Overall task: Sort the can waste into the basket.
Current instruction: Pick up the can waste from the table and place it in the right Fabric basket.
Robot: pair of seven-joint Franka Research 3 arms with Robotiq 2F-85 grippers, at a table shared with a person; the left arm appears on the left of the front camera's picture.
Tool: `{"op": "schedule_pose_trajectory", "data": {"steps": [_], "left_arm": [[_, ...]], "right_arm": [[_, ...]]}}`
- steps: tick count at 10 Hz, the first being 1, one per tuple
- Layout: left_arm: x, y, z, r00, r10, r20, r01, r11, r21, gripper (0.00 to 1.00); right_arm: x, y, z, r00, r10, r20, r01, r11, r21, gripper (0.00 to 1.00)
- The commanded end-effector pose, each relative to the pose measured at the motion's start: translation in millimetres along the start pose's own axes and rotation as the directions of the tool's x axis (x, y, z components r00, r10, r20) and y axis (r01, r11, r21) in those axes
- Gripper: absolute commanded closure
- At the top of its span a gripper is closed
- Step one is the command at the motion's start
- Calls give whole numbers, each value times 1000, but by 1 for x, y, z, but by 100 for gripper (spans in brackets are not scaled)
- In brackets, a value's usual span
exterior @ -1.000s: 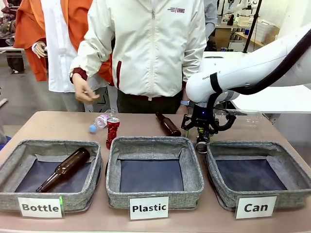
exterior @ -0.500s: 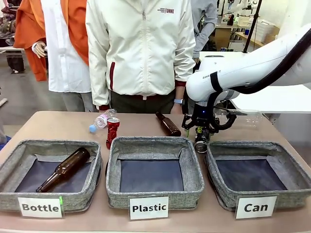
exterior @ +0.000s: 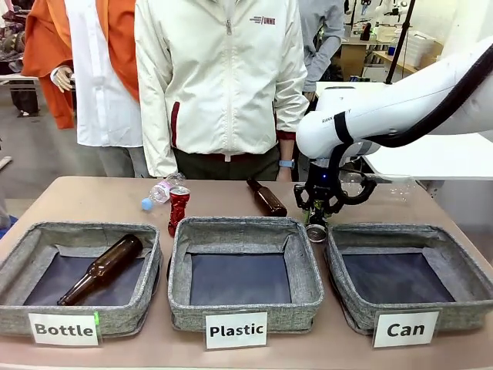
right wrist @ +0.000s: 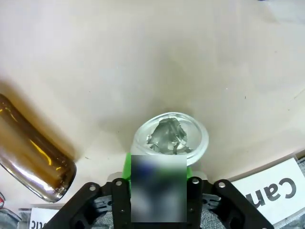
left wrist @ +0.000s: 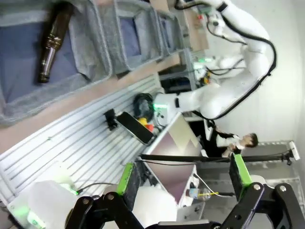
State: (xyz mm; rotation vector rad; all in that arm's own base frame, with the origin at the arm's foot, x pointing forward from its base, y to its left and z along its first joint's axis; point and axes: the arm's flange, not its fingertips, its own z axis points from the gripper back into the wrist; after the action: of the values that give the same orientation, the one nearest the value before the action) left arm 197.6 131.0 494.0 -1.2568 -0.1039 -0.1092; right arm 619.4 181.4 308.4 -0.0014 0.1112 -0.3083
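A small dark can (exterior: pixel 316 232) with a silver top stands on the table just beyond the gap between the middle basket and the "Can" basket (exterior: pixel 464 267). My right gripper (exterior: pixel 316 223) reaches down over it, shut on the can. In the right wrist view the can's crumpled silver top (right wrist: pixel 170 137) sits right between my fingers, a green pad (right wrist: pixel 127 165) against its side. A red can (exterior: pixel 179 209) stands upright behind the middle basket's left corner. My left gripper (left wrist: pixel 183 175) is open, holding nothing, away from the table.
The "Plastic" basket (exterior: pixel 305 266) is in the middle; the "Bottle" basket (exterior: pixel 23 254) on the left holds a brown bottle (exterior: pixel 101 268). Another brown bottle (exterior: pixel 266 197) and a clear plastic bottle (exterior: pixel 159 190) lie on the far table. A person in a white jacket (exterior: pixel 223 77) stands at the far edge.
My right gripper's jaws have closed in onto the dark can. The person's hand has drawn back from over the table and the person has shifted left.
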Motion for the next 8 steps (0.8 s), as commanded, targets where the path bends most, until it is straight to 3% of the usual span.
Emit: {"op": "schedule_pose_trajectory", "data": {"steps": [1,5,6,8], "left_arm": [[6,-7,-23,999,21,-29,-22,999,-48,2],[4,2,-16,1000,7,-30,-8,1000,-28,2],[4,2,-16,1000,7,-30,-8,1000,-28,2],[4,2,-16,1000,7,-30,-8,1000,-28,2]], "right_arm": [[6,5,-1,999,-28,21,29,999,-45,100],[6,2,3,999,-29,23,29,999,-30,100],[2,1,17,999,-6,34,6,1000,-16,100],[-20,-12,84,992,125,20,-126,990,63,100]]}}
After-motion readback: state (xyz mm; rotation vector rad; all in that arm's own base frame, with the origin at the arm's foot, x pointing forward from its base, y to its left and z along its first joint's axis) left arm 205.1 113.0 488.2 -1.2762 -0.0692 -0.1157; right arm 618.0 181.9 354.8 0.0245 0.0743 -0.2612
